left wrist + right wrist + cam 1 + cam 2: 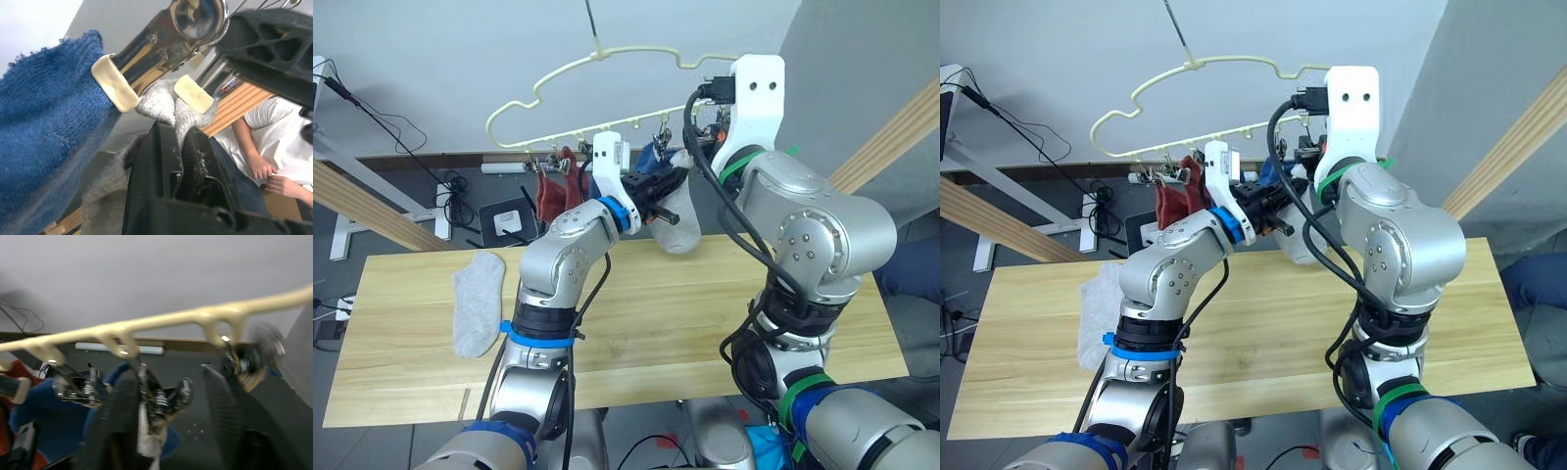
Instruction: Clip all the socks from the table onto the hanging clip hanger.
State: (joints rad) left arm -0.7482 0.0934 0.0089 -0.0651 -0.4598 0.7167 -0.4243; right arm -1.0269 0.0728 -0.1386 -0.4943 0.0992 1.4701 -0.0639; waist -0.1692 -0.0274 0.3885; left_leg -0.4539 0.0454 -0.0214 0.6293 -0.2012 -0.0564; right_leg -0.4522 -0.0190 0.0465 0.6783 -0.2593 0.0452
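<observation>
Up high, left gripper (183, 152) clamped on grey sock (677, 227) hanging lengthwise, right gripper (171, 396) apart.

Light yellowish wood planks with visible grain, matt, for the table (705, 323). Soft fuzzy knit cloth, matt light grey, in the sock lying flat there (478, 302). Same coarse grey knit in the held sock (164, 103), loops and fluff plain in the left wrist view. Looser, hairy blue knit on the neighbouring sock (49, 127). Mirror-bright polished metal on the clip (161, 39), tipped with smooth cream pads of rubbery plastic. Thin cream-yellow plastic, smooth with faint sheen, on the clip hanger (607, 57). Matt black ribbed plastic on the left gripper (183, 161).
</observation>
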